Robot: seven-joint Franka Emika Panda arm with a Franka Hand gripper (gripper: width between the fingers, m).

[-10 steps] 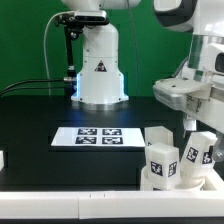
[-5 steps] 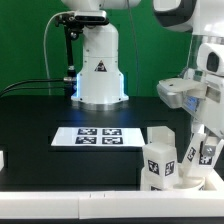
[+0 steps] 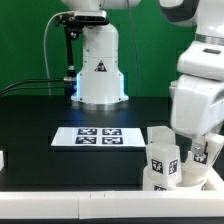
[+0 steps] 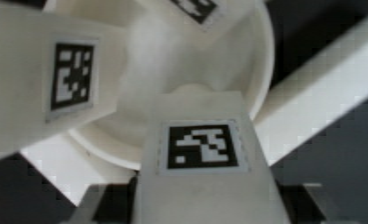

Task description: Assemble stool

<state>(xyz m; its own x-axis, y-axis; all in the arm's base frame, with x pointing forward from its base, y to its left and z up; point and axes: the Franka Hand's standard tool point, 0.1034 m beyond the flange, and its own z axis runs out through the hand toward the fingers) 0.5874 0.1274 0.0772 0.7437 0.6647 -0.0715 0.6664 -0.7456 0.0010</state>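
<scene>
— White plastic everywhere at the exterior view's lower right: is that the whole stool (image 3: 172,165) bunched there?

— It looks so. The round seat (image 4: 181,75) lies at the near edge of the black table (image 3: 40,110), with chunky tagged legs standing on it. One leg (image 3: 161,158) stands clear on the exterior view's left of the cluster; another leg (image 3: 199,153) sits right under the arm's wrist.

— And the gripper (image 4: 184,195)?

— It hangs directly above that second leg, the leg's tagged face filling the wrist view between the two dark fingers (image 4: 113,203). The fingers flank the leg's sides closely, so the pincer seems narrowed around the leg, but whether the pads actually press on it cannot be told from these pictures.

— What could go wrong from here?

— Several things, as a judgement. If the leg is not fully seated in its socket and the grip is loose, a twist would slip over smooth plastic and leave the leg crooked. If the arm pushes down off-axis, the disc may tip or slide, and it lies near the table's front edge, so there is little room for that. The neighbouring leg stands just beside the wrist; a sideways move by the bulky arm could knock it out of its socket.

— The marker board (image 3: 98,137)?

— Well apart, flat in the middle of the table, in nobody's way.
</scene>
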